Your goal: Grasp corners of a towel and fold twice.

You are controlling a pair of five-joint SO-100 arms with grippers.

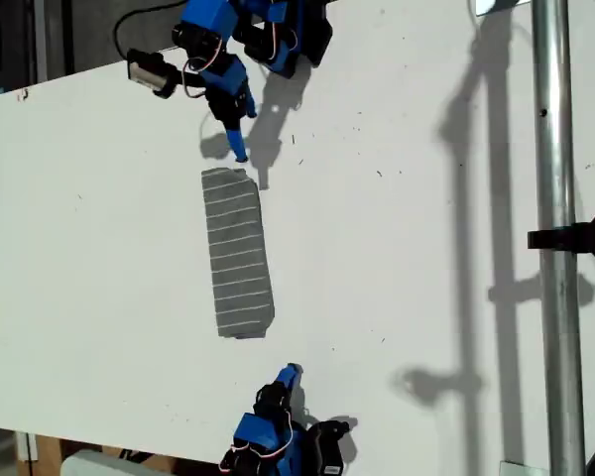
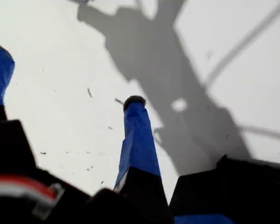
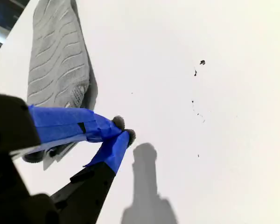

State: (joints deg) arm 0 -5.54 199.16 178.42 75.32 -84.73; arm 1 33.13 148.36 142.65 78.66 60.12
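towel [image 1: 237, 254] folded on table [image 1: 397, 248]

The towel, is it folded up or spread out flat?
Folded. The towel lies as a narrow grey striped strip, and the second wrist view shows stacked layers at its near end. Neither claw touches it.

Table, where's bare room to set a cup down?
Widest bare patch: between the towel and the metal pole, on the exterior view's right. Another: on the towel's left in that view, out to the table edge. Crowded at the towel's two ends, where one pincer at that view's top and another at its bottom sit close.
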